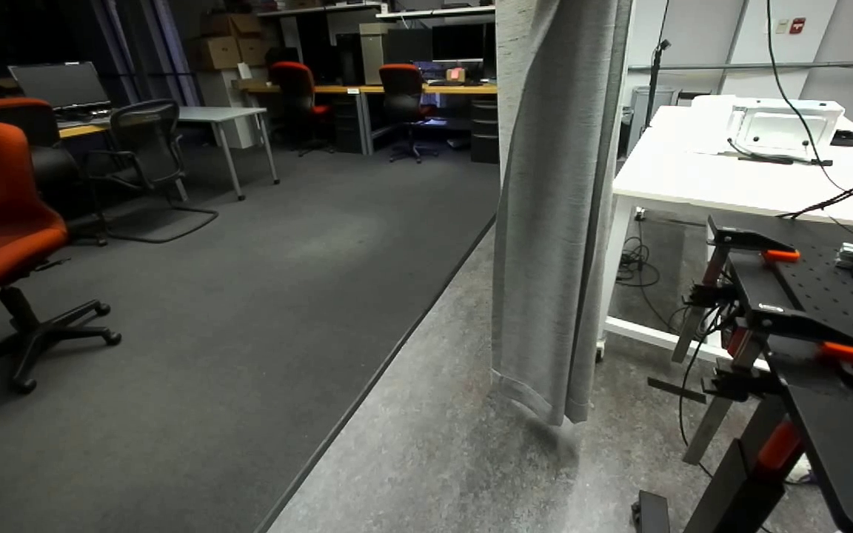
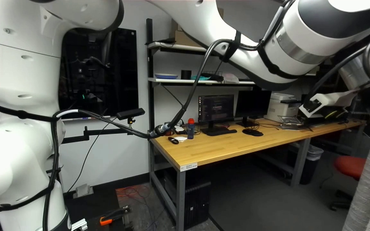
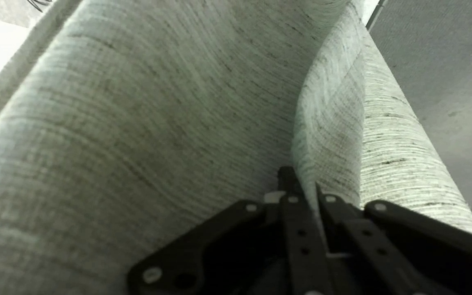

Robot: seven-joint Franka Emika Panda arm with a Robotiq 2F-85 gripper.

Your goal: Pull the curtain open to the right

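The curtain is light grey ribbed cloth, hanging in an exterior view as a narrow bunched strip with its hem just above the floor. Part of the curtain also shows at the right edge in an exterior view. In the wrist view the curtain fills most of the picture, with a fold running down into the jaws. My gripper is shut on this fold, which is pinched between the two black fingers. The fingertips are partly covered by cloth. The fingers do not show in either exterior view.
A white table stands just behind the curtain. A black table with clamps is at the right. An orange chair is at the left on dark carpet. The arm reaches above a wooden desk with monitors.
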